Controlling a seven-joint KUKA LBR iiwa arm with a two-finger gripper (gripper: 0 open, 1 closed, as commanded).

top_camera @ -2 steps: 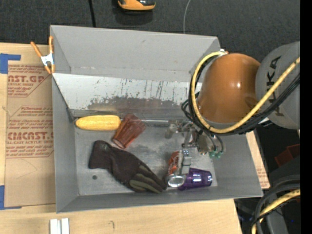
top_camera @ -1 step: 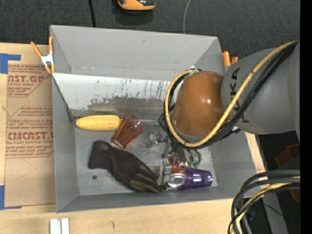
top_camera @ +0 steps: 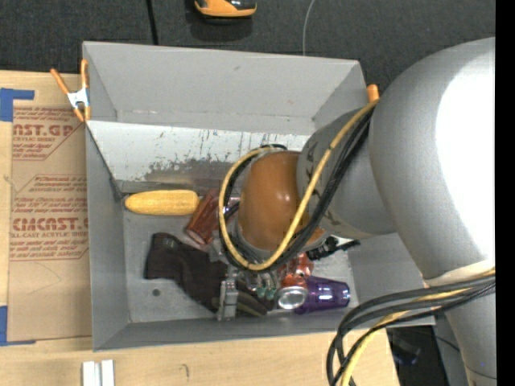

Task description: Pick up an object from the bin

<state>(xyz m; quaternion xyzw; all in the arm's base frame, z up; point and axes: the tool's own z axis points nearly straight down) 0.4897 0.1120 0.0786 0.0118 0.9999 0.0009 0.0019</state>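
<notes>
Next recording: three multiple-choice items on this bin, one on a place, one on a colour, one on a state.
1. The end effector is: A at the far wall; B between the dark cloth and the purple can; C at the left wall.
2. The cob is: A green; B red; C yellow.
3. The purple can: A lies on its side; B stands upright; C hangs on the rim.
Answers: B, it sits between them; C, plainly yellow; A, its silver end faces sideways.

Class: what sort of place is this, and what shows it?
Probably a robotics lab's picking cell: a robot arm reaches into a grey metal bin of loose oddments, like a yellow corn cob and a purple can.
</notes>
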